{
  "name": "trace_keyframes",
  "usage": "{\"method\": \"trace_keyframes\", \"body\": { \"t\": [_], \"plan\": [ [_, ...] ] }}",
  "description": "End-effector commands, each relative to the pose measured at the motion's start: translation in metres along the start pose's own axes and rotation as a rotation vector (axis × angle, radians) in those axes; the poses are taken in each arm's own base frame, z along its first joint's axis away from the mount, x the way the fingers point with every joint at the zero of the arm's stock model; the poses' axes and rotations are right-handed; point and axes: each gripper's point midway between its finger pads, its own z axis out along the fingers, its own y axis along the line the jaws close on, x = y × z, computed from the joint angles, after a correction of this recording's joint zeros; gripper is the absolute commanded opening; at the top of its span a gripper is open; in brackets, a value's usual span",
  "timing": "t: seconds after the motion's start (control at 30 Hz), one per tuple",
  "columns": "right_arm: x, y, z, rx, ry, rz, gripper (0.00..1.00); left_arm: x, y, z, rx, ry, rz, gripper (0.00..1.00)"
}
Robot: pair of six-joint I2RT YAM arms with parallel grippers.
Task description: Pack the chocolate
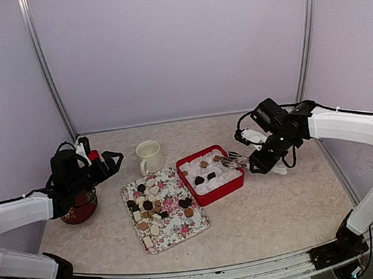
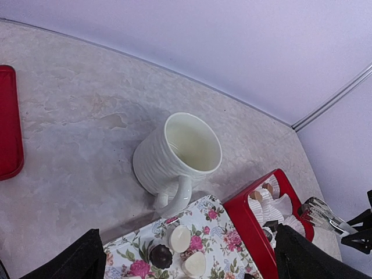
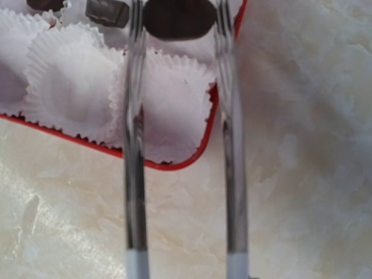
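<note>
Many chocolates (image 1: 148,205) in dark brown, tan and cream lie on a floral tray (image 1: 185,232). A few more sit in white paper liners in a red box (image 1: 231,187). My right gripper (image 1: 258,161) is shut on metal tongs (image 3: 133,174). The tong tips hold a dark chocolate (image 3: 177,17) over the box's right end, above an empty liner (image 3: 174,99). My left gripper (image 1: 110,160) is open and empty, left of the white mug (image 1: 149,157). In the left wrist view its dark fingers (image 2: 75,261) stand wide apart above the tray's far corner (image 2: 215,232).
The white mug (image 2: 180,151) stands empty behind the tray. A dark red round container (image 1: 80,208) sits under my left arm, and a red edge (image 2: 9,122) shows at the left of the left wrist view. Walls close the back and sides.
</note>
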Motion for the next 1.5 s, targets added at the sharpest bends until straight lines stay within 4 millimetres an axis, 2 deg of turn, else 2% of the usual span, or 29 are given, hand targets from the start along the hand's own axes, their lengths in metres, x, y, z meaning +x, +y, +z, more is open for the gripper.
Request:
{"method": "trace_keyframes", "body": {
  "t": [0.0,0.63,0.77,0.97,1.13,1.27,1.47],
  "plan": [
    [-0.013,-0.005,-0.005,0.009,-0.044,0.000,0.39,-0.007,-0.003,0.000,0.012,-0.022,0.009,0.99],
    [-0.031,-0.008,-0.006,0.023,-0.079,-0.012,0.39,-0.010,-0.006,-0.002,0.021,-0.031,0.008,0.99],
    [-0.044,0.004,-0.016,-0.047,-0.129,-0.033,0.39,-0.011,-0.007,-0.002,0.022,-0.033,0.009,0.99],
    [-0.064,0.041,-0.033,-0.158,-0.206,-0.112,0.39,-0.010,-0.007,-0.001,0.025,-0.028,0.005,0.99],
    [-0.070,0.087,-0.036,-0.260,-0.239,-0.199,0.38,-0.012,-0.009,-0.002,0.031,-0.032,0.004,0.99],
    [-0.067,0.131,-0.031,-0.347,-0.238,-0.268,0.38,-0.009,-0.007,-0.002,0.026,-0.027,0.002,0.99],
    [-0.047,0.191,-0.017,-0.476,-0.210,-0.344,0.38,-0.010,-0.006,-0.004,0.021,-0.031,0.006,0.99]
  ]
}}
